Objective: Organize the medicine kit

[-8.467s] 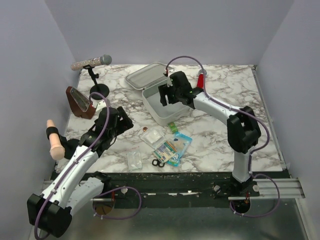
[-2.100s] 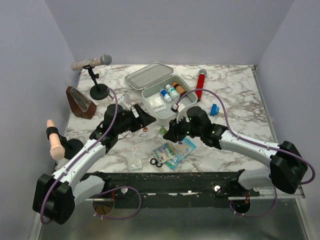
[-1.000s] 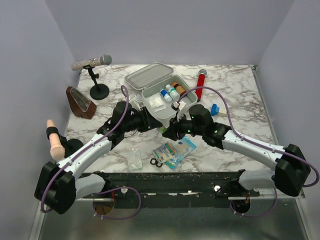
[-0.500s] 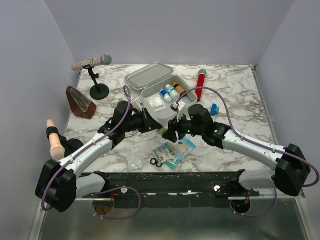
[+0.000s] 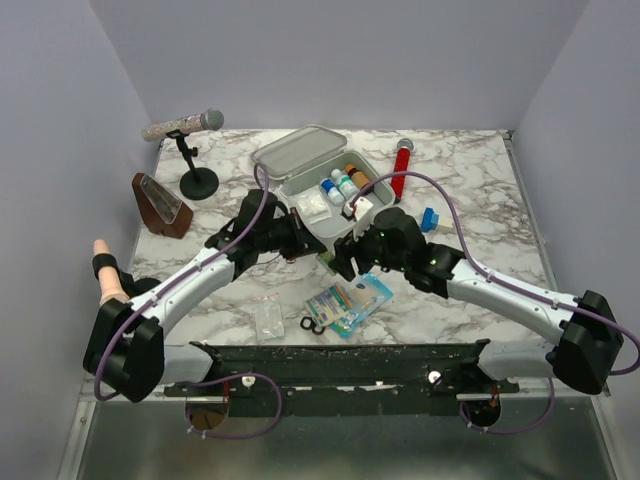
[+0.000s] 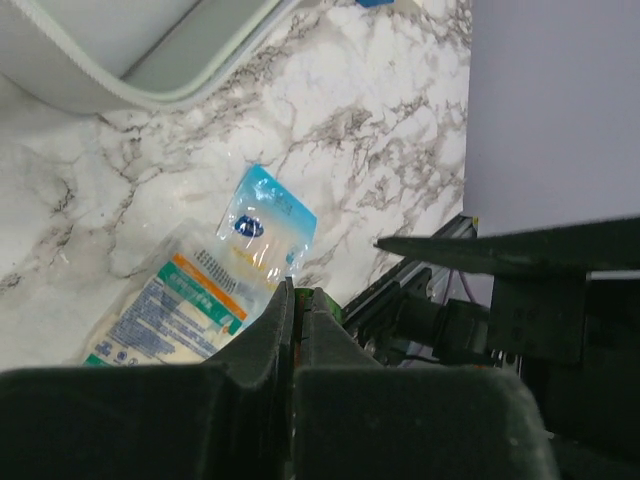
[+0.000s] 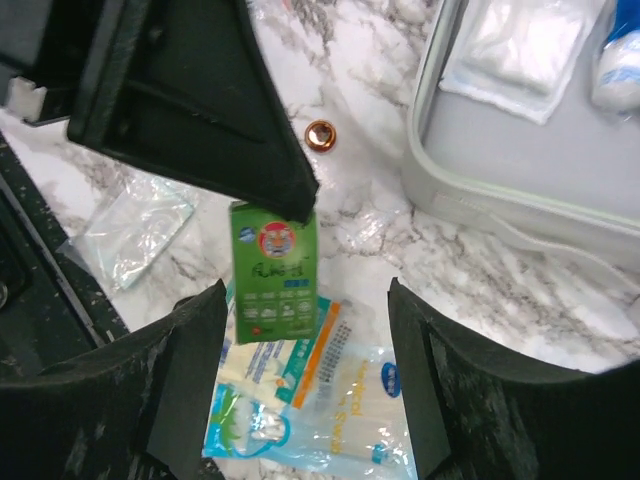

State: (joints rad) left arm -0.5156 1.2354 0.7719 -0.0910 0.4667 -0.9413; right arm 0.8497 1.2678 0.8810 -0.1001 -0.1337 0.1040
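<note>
The medicine kit point(image 5: 372, 170) stands open at the table's middle back, its lid point(image 5: 295, 150) laid back. Small bottles point(image 5: 340, 186) and a white gauze pack point(image 5: 312, 203) lie inside. My left gripper point(image 5: 318, 250) is in front of the kit's near wall, shut on the top edge of a green packet point(image 7: 272, 270), which hangs below its fingers above the table. A green sliver shows between the shut jaws of that gripper point(image 6: 298, 290). My right gripper point(image 7: 310, 400) stands open just beside the packet, its fingers on either side and not touching it.
Flat medicine packets point(image 5: 348, 300) lie in front of the kit, with a clear bag point(image 5: 268, 318) and small scissors point(image 5: 316, 325) nearer the edge. A copper coin point(image 7: 320, 133), red cylinder point(image 5: 400, 170), blue box point(image 5: 429, 219), microphone stand point(image 5: 198, 180) and brown metronome point(image 5: 160, 205) surround them.
My left gripper has reached right and closed on the green packet. The right gripper's jaws have spread wide and let the packet go.
</note>
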